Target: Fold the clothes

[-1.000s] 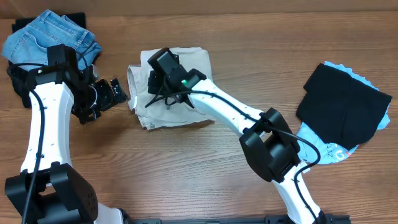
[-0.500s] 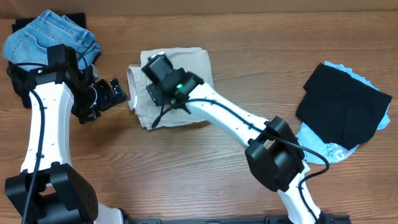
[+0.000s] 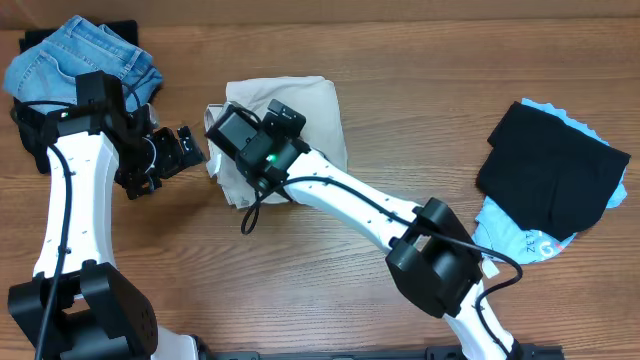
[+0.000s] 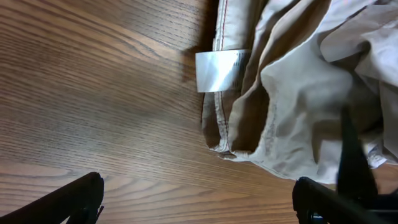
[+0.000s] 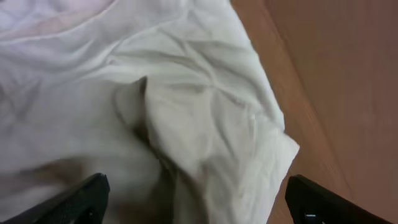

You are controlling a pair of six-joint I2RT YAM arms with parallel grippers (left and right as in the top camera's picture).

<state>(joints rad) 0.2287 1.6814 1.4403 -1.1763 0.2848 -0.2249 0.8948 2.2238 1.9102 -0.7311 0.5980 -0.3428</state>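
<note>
Overhead: the khaki trousers (image 3: 300, 105) lie upper centre of the frame, gathered into a compact, roughly square bundle. We judge the folding mostly done; the bundle's left edge looks rumpled and uneven, so a last fold or a tidy is probably left. The right arm (image 3: 340, 190) reaches across from lower right, its wrist over the bundle's left part. The left gripper (image 3: 188, 148) hangs just left of the cloth, clear of it. Blue jeans (image 3: 90, 55) sit upper left and a black garment (image 3: 550, 165) far right, both well apart from the work.

Left wrist: fingers spread wide, nothing between them — only bare wooden table (image 4: 93, 93) under them. At upper right we see stacked khaki layers, a stitched seam edge and a small white label (image 4: 217, 70). The cotton is thin, soft and creased.

Right wrist: the right gripper (image 5: 202, 205) is spread wide above the pale cloth, gripping nothing. The fabric shows shallow wrinkles and one raised pleat at centre — its loose corner points toward the frame's right.
</note>
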